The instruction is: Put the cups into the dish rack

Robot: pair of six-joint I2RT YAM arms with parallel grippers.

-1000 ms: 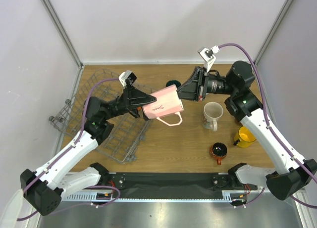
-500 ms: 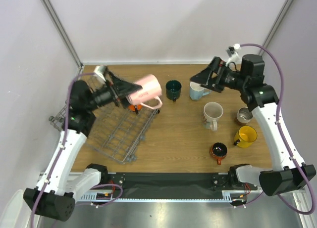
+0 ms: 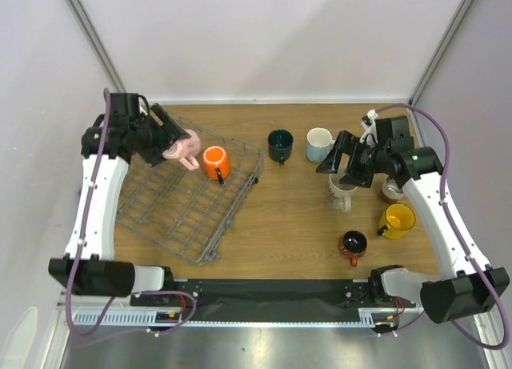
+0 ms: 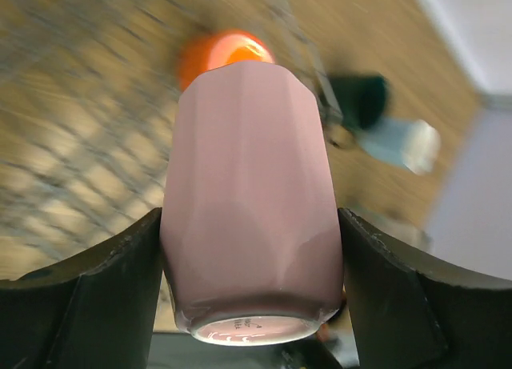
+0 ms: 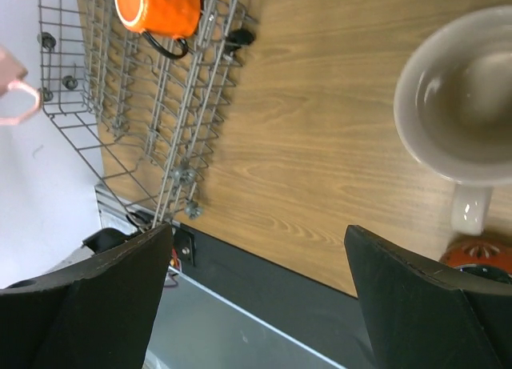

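White arm links (image 3: 94,205), black joints (image 3: 394,134), purple cables (image 3: 398,106), broad black fingers (image 4: 88,305).

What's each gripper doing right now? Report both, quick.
Left gripper: closed on the pink mug.
Right gripper: open, holding nothing.

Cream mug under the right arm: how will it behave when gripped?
Cream mug looks like glazed ceramic: probably rigid, slick, chip-prone. Standing upright, it likely won't tip. Its side handle may twist it in the jaws.
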